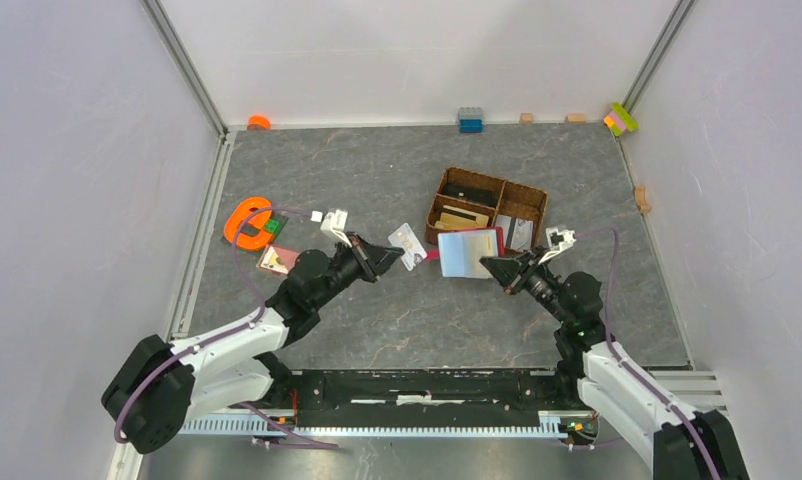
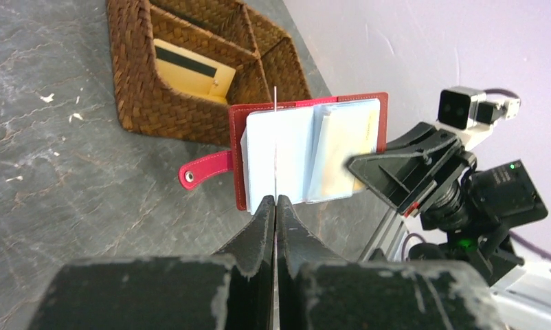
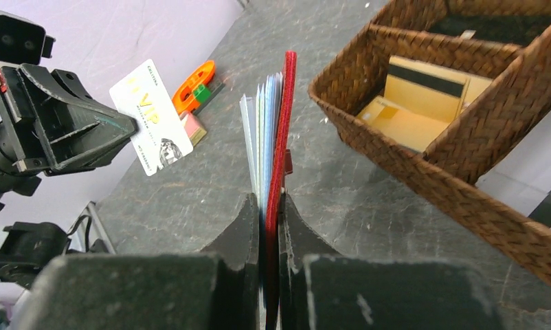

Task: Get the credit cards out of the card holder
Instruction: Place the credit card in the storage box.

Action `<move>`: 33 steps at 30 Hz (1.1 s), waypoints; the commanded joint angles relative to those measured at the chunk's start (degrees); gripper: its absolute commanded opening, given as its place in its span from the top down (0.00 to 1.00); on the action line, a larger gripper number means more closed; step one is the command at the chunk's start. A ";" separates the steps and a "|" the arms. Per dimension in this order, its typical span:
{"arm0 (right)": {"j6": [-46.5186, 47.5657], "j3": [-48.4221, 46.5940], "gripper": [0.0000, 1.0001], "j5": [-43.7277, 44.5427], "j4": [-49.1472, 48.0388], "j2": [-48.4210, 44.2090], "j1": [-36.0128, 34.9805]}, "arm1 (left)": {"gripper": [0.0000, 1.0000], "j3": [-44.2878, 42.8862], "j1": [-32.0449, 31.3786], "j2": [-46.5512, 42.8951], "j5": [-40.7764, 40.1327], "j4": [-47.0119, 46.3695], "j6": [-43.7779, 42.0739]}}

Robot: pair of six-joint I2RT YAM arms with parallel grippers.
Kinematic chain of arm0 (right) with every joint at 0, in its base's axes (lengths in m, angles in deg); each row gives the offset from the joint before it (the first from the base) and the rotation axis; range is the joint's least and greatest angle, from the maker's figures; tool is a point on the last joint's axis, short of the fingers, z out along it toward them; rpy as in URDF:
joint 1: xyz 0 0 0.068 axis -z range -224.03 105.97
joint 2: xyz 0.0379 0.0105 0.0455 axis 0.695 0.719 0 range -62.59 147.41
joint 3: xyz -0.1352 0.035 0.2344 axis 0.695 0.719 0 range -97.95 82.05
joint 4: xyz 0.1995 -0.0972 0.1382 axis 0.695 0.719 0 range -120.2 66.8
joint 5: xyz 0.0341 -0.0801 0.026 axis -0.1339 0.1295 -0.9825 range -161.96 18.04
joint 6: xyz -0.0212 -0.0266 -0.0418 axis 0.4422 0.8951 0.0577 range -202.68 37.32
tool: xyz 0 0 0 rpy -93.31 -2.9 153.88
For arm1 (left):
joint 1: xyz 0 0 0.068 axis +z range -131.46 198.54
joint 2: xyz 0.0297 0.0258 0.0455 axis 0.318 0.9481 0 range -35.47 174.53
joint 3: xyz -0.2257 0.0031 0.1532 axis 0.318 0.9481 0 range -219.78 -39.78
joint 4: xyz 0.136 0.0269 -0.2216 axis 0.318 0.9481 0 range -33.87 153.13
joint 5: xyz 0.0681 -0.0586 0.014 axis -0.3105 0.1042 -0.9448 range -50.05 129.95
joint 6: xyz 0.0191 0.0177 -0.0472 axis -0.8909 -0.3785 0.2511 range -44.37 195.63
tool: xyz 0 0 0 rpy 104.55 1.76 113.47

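The dark red card holder (image 1: 470,252) hangs open above the table, its light blue sleeves (image 2: 286,151) fanned out. My right gripper (image 1: 489,264) is shut on its lower edge; the right wrist view shows the red cover (image 3: 281,137) edge-on between the fingers (image 3: 271,199). My left gripper (image 1: 392,255) is shut on a white credit card (image 1: 408,245) with gold "VIP" lettering (image 3: 150,117), held just left of the holder and apart from it. In the left wrist view that card (image 2: 276,137) appears only as a thin upright line rising from the shut fingers (image 2: 276,199).
A brown wicker basket (image 1: 533,192) with compartments stands just behind the holder, with tan cards (image 3: 410,103) in it. An orange object (image 1: 247,222) and a flat card-like item (image 1: 275,260) lie at the left. Small blocks (image 1: 469,120) line the back wall.
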 commanded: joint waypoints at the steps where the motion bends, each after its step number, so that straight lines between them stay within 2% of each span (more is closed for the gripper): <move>1: 4.77 -4.11 1.00 4.49 4.93 -6.62 0.29 | 0.98 -4.18 -1.91 1.59 -6.24 -1.46 4.44; 7: 10.81 -8.23 1.00 14.21 17.03 -18.65 0.27 | 0.98 -7.15 -5.47 5.03 -8.36 -1.03 4.22; 12: 16.18 -14.12 1.00 24.90 26.84 -24.77 0.26 | 0.98 -13.54 -6.92 10.22 -3.55 2.62 0.93; 16: 18.80 -17.08 1.00 29.97 31.29 -28.47 0.29 | 0.98 -20.29 -7.51 16.96 1.48 6.21 -1.53; 24: 20.82 -19.95 1.00 33.53 33.99 -34.96 0.27 | 0.98 -45.64 -9.38 37.07 11.68 24.77 -8.85; 33: 21.05 -21.44 1.00 32.18 34.54 -36.83 0.22 | 0.98 -74.24 -9.96 57.80 12.02 44.48 -12.08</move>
